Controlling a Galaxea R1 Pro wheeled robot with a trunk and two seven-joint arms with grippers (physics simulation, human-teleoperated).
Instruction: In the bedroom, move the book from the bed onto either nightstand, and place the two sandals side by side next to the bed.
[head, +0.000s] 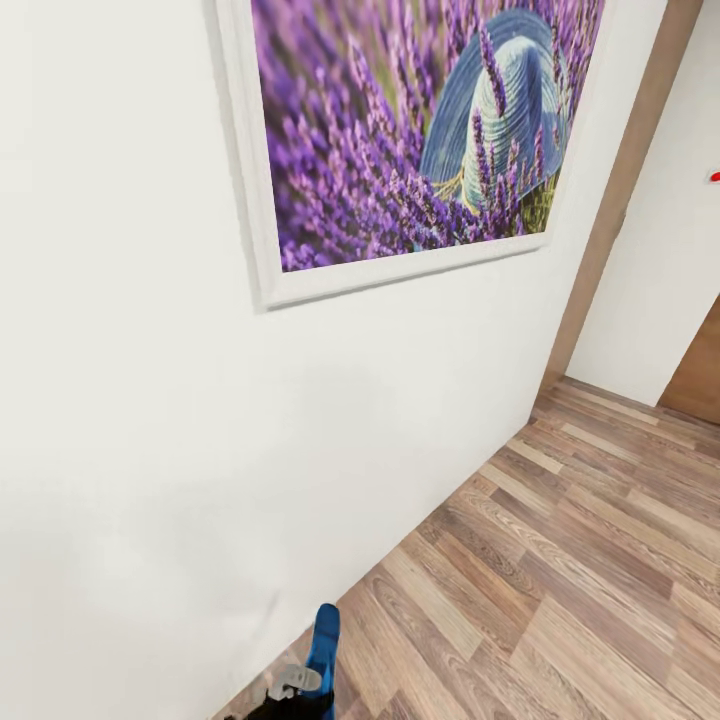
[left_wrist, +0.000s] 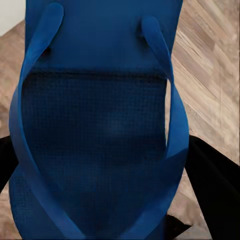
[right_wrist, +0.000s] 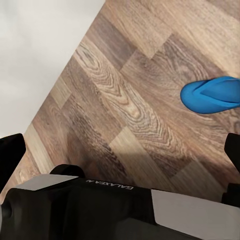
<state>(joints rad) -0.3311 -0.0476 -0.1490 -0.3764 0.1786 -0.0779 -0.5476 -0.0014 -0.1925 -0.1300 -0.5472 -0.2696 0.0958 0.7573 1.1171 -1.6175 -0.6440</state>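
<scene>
I am carrying 1 blue sandal (left_wrist: 100, 135) in my left gripper (head: 300, 690), its claw clamped on it, low near a white wall (head: 150, 450). The sandal looks light, bendy, best pinched at the sole's edge. Another sandal (right_wrist: 212, 95) is lying on the plank floor (right_wrist: 125, 100). My right claw is open and empty.
</scene>
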